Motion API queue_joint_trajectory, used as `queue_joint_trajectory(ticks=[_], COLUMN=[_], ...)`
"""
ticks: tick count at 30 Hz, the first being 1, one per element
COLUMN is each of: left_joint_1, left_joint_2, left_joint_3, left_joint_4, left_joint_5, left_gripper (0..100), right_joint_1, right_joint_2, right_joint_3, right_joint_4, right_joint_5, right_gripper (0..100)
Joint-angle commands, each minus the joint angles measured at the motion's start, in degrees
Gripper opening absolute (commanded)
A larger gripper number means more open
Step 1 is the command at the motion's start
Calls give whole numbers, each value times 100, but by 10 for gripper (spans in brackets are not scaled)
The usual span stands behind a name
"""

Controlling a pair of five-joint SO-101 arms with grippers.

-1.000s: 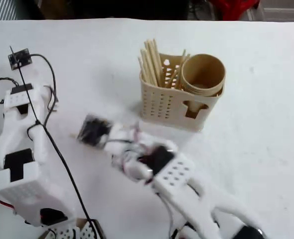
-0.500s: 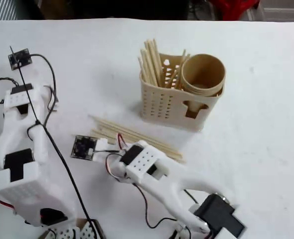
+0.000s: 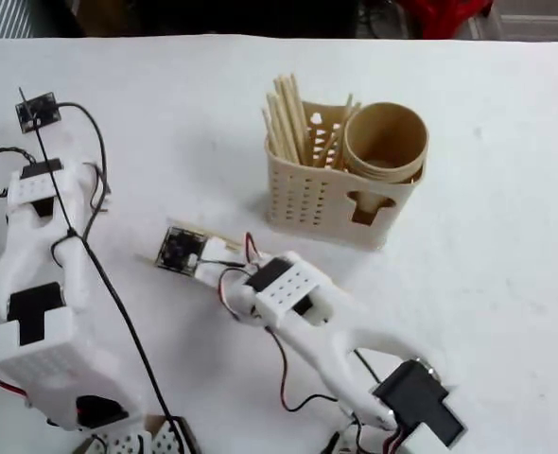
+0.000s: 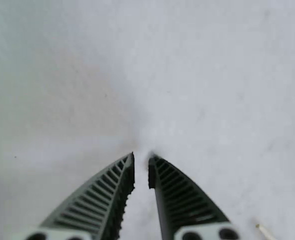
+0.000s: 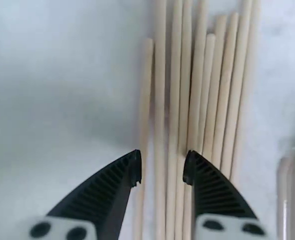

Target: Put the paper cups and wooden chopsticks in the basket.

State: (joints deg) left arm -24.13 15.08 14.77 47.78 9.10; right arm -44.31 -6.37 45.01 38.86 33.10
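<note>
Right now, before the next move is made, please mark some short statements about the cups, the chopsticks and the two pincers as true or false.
1. The paper cups stand inside the basket. True.
2. Every wooden chopstick is in the basket. False: a row of loose chopsticks lies flat on the table.
3. The right pincer is open just above the loose chopsticks, with a few of them between its fingers. True.
4. The left pincer holds a chopstick. False: it holds nothing and is over bare table.
</note>
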Motion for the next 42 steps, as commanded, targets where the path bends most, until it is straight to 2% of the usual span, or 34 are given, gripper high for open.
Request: queue_joint_trajectory(ticks=[1,10,15,19,27,42], left_joint_1=[-57,-57,-57,-57,-57,-57], left_joint_2=[-40,-40,-40,-40,-40,-40], left_joint_3=[-35,-35,-35,-35,-35,-35], left_joint_4=[-70,-70,-70,-70,-70,-79], left_joint_5=[-70,-70,-70,-70,-70,-70], left_gripper=[72,72,72,72,72,72], right_joint_1=[66,189,251,295,752,752], right_joint_2=[22,725,541,391,-558,-2695], right_joint_3=[-35,-659,-651,-651,-404,607], right_joint_4=[-75,374,382,488,716,708], right_joint_5=[62,62,53,18,9,0], right_gripper=[152,145,39,31,27,27])
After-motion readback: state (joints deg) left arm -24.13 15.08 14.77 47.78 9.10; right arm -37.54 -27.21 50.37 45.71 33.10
